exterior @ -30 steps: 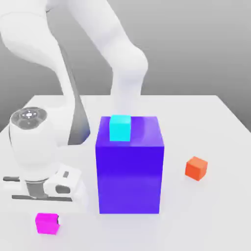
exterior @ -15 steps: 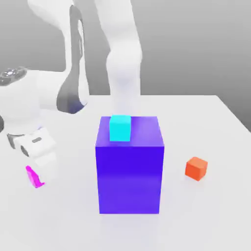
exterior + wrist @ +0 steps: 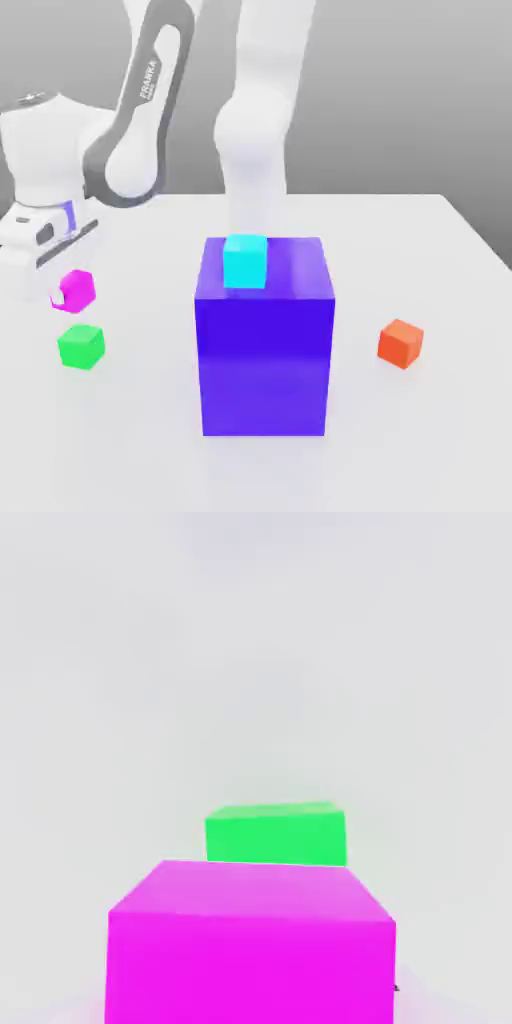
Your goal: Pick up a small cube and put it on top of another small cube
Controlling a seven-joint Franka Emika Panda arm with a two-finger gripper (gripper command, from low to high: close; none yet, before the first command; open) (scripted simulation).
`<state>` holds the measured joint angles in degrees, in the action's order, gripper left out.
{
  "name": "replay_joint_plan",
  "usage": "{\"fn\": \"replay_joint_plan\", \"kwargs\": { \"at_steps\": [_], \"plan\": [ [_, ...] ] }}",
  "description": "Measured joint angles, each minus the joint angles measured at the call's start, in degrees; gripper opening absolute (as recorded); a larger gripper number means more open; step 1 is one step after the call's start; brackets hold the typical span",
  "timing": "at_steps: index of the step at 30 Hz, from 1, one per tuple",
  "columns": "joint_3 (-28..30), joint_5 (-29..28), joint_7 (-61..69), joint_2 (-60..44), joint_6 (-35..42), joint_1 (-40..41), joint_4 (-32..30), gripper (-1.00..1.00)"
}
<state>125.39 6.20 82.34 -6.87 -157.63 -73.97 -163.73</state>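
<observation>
The pincer [image 3: 68,291], at the exterior view's left edge, is clamped narrow on the small magenta cube [image 3: 75,290], which hangs clear of the white tabletop [image 3: 420,420] with the white hand [image 3: 40,232] just above and to the exterior view's left of it. The cube sits tilted in the grip, one corner turned downward. Directly below it, apart from it and resting flat on the tabletop, is the small green cube [image 3: 80,346], the same size as the magenta one. In the hand view the magenta cube [image 3: 250,942] fills the near foreground and the green cube [image 3: 276,834] shows just past its far edge, the two roughly in line but not touching. To the exterior view's right of both stands the big blue-violet block [image 3: 264,350], upright, with a small cyan cube [image 3: 245,261] resting on its top face near the front left corner. Apart from the block, toward the exterior view's right, a small orange cube [image 3: 401,343] lies alone on the tabletop. The white arm [image 3: 255,110] rises behind the block and bends over toward the hand.
</observation>
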Motion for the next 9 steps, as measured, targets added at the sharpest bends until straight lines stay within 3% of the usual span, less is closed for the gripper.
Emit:
{"fn": "replay_joint_plan", "kwargs": {
  "at_steps": [5, 9],
  "plan": [
    [1.99, -20.12, -14.17, 8.22, -4.34, 3.78, 0.47, -1.00],
    [7.00, -29.59, -20.84, 13.15, -7.88, 0.55, 0.81, -1.00]
  ]
}}
